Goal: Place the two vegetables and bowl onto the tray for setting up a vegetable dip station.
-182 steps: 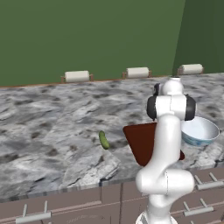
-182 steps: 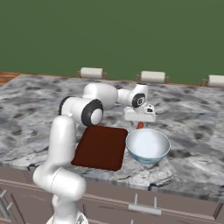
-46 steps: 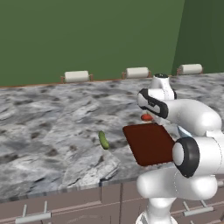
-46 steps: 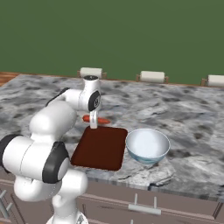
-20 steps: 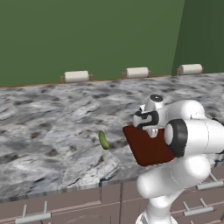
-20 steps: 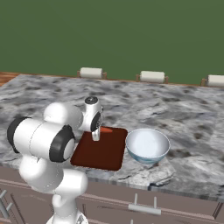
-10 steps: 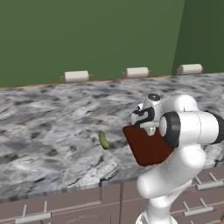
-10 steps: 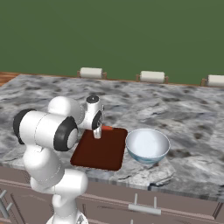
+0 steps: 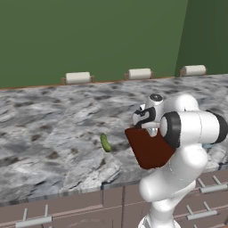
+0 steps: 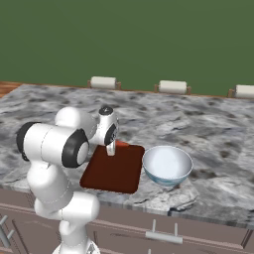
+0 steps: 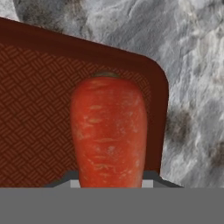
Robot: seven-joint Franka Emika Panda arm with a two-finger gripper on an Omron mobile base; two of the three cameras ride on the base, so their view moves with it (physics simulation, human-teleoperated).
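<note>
1. My gripper is low over the far corner of the tray, a flat dark reddish-brown board with rounded corners lying on the grey marbled counter, near its front edge.
2. In the hand view, the red vegetable, orange-red and shaped like a carrot, sits between my jaws. They are closed partway onto it, so I hold it, with the tray's cross-hatched surface directly beneath.
3. I cannot tell whether the red vegetable already touches the board or hangs just above it.
4. The green cucumber-like vegetable lies on the bare counter to the left of the tray in the left base view, apart from it and untouched.
5. The pale bluish-grey bowl stands upright on the counter just beside the tray's right edge in the right base view. It appears empty and is not on the board.
6. My judgement of progress: 0 of the 3 items is released on the tray. The first is at the point of being set down.
7. What is left: open the jaws to leave the red vegetable there, then fetch the green vegetable, then move the bowl onto the board.
</note>
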